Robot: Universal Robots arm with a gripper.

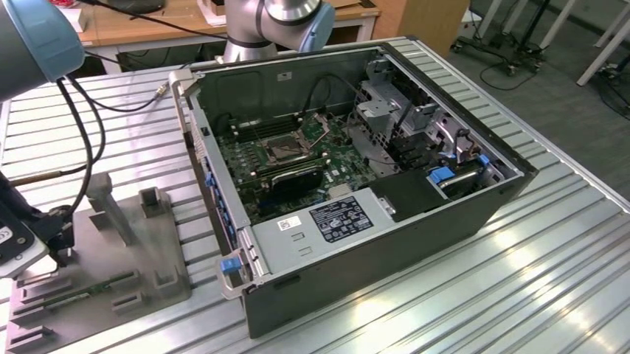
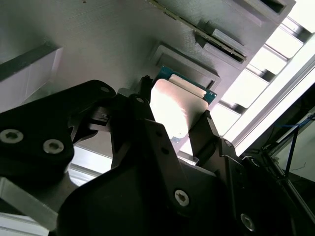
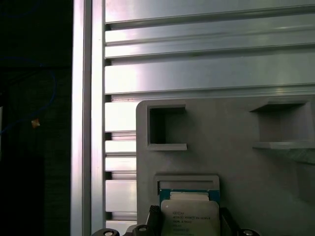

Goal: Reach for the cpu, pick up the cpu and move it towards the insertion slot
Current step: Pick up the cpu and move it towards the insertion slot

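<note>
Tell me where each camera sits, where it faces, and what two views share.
Exterior view: high off the arm, looking down on the open computer case and grey fixture; arm shows.
First wrist view: on the arm, facing the cpu at the fixture; claw shows.
Second wrist view: on the arm, looking past the claw at the cpu.
Both wrist views share cpu and claw.

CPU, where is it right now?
In both wrist views the cpu is at a square recess of the grey fixture, held between the gripper's fingers.
</note>
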